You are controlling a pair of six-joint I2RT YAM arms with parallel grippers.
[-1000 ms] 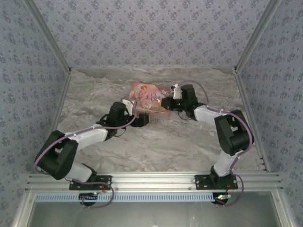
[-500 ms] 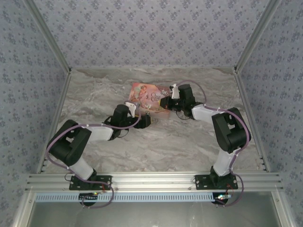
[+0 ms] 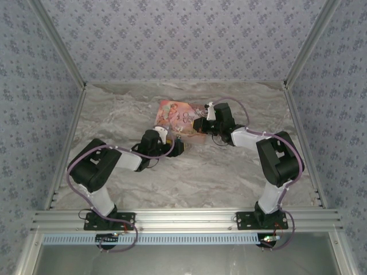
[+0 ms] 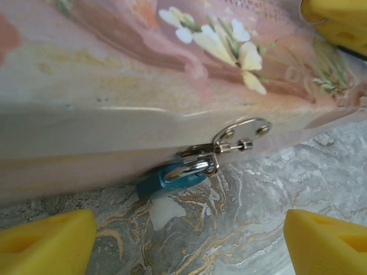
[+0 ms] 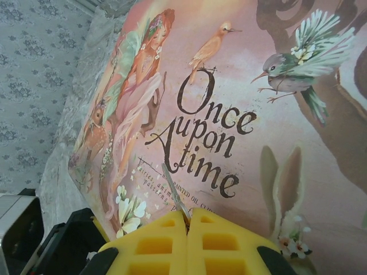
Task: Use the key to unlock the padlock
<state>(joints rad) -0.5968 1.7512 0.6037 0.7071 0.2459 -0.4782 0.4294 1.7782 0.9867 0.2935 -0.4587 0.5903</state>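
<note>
Marble table: pink box sits mid-width, toward the far edge. Left gripper has its fingers wide, nothing between them, facing the box's near side. Right gripper is pinched tight on the key over the lid. Padlock hangs from the hasp on that near side.

Even soft light; close-ups seemingly blurred.

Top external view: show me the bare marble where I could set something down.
Free: the table at its far-left marble, between the left wall and the pink box; the near middle just past the rail; the far-right corner beyond the right arm. Crowded: the box's near edge, where the left pincer and right pincer, gripping the key, sit.
</note>
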